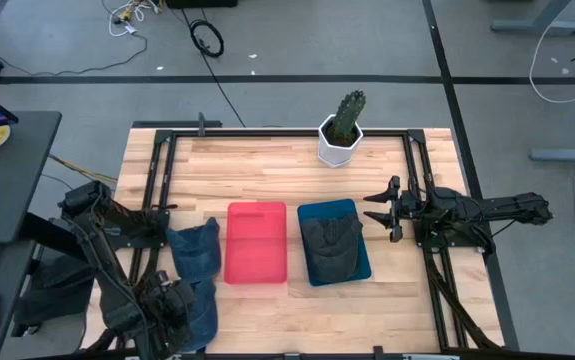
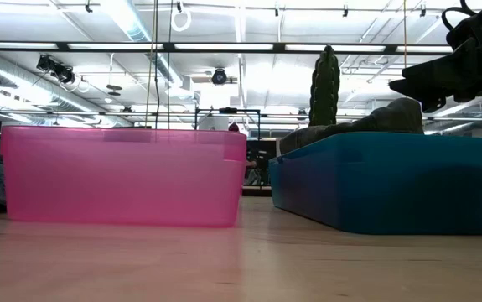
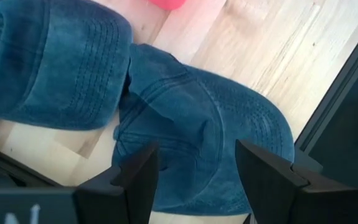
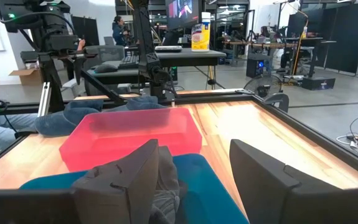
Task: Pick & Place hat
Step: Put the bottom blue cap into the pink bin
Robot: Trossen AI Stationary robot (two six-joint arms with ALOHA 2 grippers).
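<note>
Denim blue hat (image 3: 203,130) lies on the counter (image 1: 267,150) beside the pink bin (image 1: 257,243); left gripper (image 3: 194,171) hovers over it, jaws spread. Pick step: lower, then pinch. Right gripper (image 1: 379,207) waits near the teal bin (image 1: 362,262), jaws spread.

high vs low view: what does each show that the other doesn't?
High only: two blue hats left of the pink bin, the left end effector over the nearer one, and the white pot under the cactus. Low only: the ceiling lights and room behind. Both: pink bin, blue bin with a dark hat, cactus, right end effector.
</note>
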